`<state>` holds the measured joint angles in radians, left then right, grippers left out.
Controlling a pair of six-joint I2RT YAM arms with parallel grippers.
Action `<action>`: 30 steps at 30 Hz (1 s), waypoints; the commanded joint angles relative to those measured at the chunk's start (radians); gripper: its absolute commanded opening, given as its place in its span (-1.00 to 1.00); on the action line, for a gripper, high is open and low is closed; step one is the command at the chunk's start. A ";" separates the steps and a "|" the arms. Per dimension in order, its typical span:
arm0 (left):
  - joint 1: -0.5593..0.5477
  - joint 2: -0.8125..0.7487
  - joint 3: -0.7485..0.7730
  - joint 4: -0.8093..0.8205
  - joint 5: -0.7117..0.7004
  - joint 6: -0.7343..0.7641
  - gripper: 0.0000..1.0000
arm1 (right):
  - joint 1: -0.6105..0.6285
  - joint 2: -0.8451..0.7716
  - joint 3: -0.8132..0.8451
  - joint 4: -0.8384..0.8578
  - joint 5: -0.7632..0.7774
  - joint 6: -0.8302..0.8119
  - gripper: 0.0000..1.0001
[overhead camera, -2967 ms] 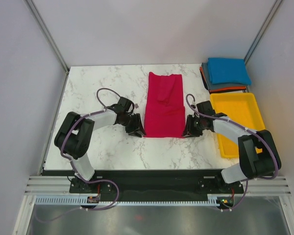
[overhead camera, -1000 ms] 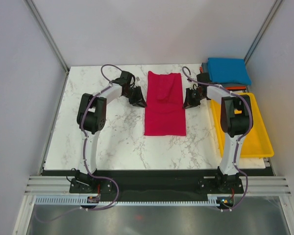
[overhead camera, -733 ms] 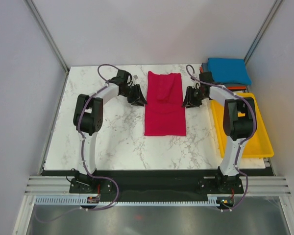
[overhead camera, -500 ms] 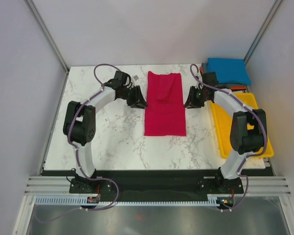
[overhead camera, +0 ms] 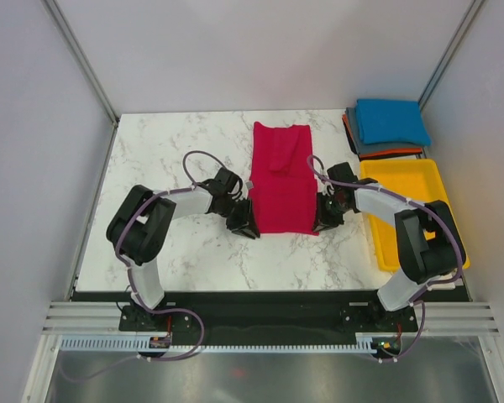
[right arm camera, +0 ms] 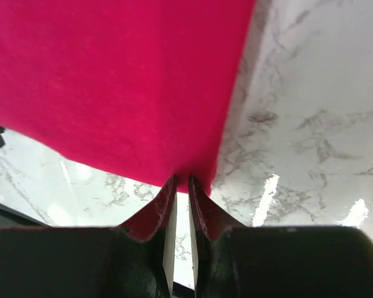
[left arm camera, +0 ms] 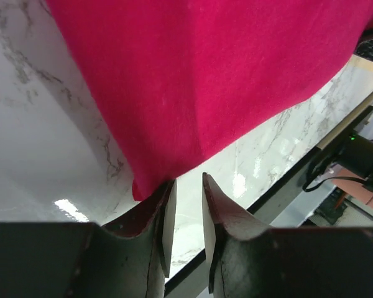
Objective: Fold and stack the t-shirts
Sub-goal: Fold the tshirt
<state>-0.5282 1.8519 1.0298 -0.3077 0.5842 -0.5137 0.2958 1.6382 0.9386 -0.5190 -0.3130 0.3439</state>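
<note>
The crimson-red soft cloth t-shirt (overhead camera: 281,180) lies flat at the middle of the white marbled desk (overhead camera: 168,151). It forms a narrow rectangle, long axis running away from the arm bases. I have the left tool (overhead camera: 244,223) at its near-left corner, slightly spread, with the corner just beside one finger and nothing between. The right tool (overhead camera: 322,217) meets the near-right corner, almost pressed together. I cannot tell whether it pinches cloth.

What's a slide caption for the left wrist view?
Left gripper poised at a corner of the crimson t-shirt on the marble table, jaws narrowly apart, nothing between them.
</note>
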 commanded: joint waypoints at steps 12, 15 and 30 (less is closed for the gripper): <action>0.036 -0.186 0.003 -0.021 -0.112 -0.140 -0.01 | -0.003 -0.248 -0.115 0.043 0.109 0.291 -0.11; 0.074 -0.158 -0.072 0.056 -0.049 -0.202 0.01 | -0.001 -0.285 -0.164 0.083 0.164 0.392 0.04; 0.094 -0.057 -0.192 0.303 -0.061 -0.313 0.04 | -0.003 -0.227 -0.276 0.267 0.225 0.507 0.21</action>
<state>-0.4286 1.7599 0.8368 -0.0551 0.5644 -0.7975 0.2924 1.3972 0.6792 -0.3267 -0.1272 0.8169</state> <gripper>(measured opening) 0.528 0.602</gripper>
